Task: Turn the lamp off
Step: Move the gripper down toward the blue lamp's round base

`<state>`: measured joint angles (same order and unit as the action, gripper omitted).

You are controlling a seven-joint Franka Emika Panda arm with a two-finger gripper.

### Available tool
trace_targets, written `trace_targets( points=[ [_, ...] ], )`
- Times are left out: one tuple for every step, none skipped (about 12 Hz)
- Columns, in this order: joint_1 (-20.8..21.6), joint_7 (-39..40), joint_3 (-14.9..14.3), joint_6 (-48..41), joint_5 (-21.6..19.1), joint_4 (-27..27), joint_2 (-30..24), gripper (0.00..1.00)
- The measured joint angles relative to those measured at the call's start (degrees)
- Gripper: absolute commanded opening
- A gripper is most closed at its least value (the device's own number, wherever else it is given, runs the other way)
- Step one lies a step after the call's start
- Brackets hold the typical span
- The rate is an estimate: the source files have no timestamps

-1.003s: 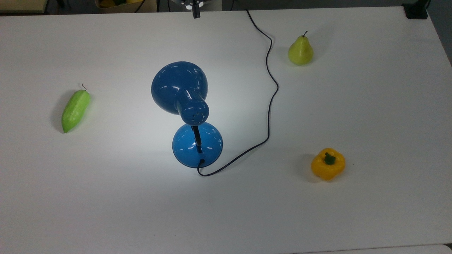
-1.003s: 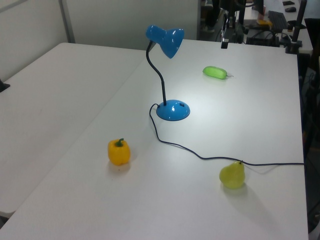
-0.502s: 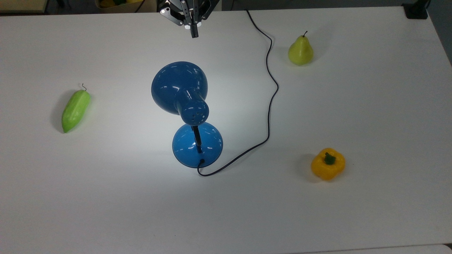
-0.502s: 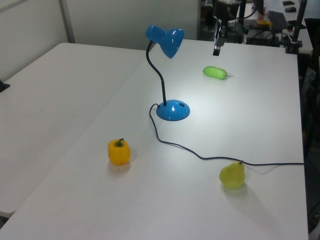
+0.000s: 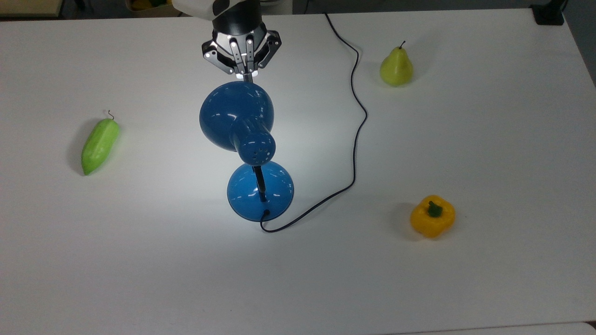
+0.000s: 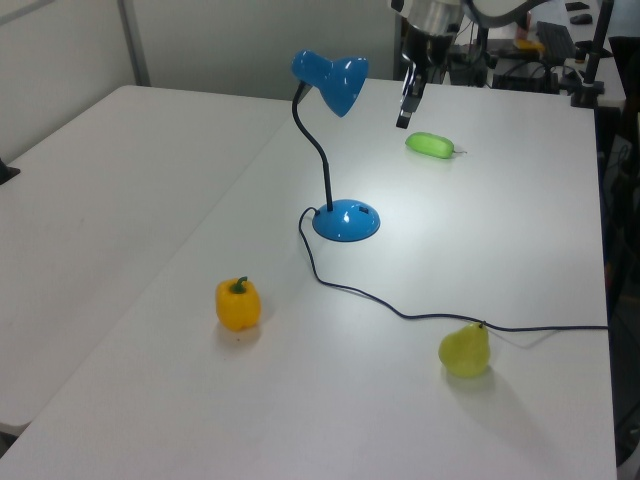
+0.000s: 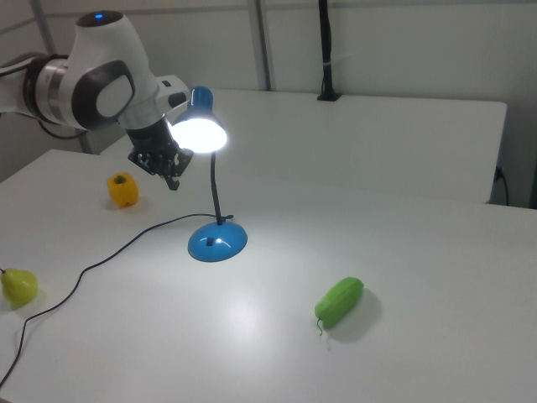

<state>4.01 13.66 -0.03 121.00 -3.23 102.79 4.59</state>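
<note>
We found the blue desk lamp (image 5: 247, 149) standing near the middle of the white table (image 5: 489, 153), its round base flat on the surface and its black neck curving up to the domed shade. In the right view the shade glowed brightly and threw a pale pool of light onto the table around the base. The thin black cord (image 5: 356, 121) ran from the base and wound off toward the far edge in the top view.

The gripper (image 5: 248, 77) hung just beyond the far rim of the shade in the top view, pointing down at it; in the left view it sat to the right of the shade and apart from it. Its fingers looked pressed together, holding nothing.

A green cucumber-like vegetable (image 5: 99, 145) lay well to the top view's left of the lamp, a pear (image 5: 396, 66) at far right, and a yellow bell pepper (image 5: 432, 217) at near right.
</note>
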Motion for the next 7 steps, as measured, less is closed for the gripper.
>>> trace_targets(
  points=[
    [0.0, -0.7, 0.0, 2.4, 0.0, 0.6, 0.8, 0.00],
    [0.0, -1.0, 0.0, 3.9, 0.0, 1.3, 1.2, 0.00],
    [0.0, -1.6, 0.0, 5.4, 0.0, 2.0, 1.5, 0.00],
    [0.0, -2.0, 0.0, 6.8, 0.0, 2.9, 2.0, 0.00],
    [0.0, -2.3, 0.0, 7.4, 0.0, 3.4, 2.5, 0.00],
    [0.0, -2.8, 0.0, 7.5, 0.0, 3.5, 2.9, 0.00],
    [0.1, -3.3, 0.1, 7.5, 0.0, 3.6, 3.5, 0.00]
  ],
)
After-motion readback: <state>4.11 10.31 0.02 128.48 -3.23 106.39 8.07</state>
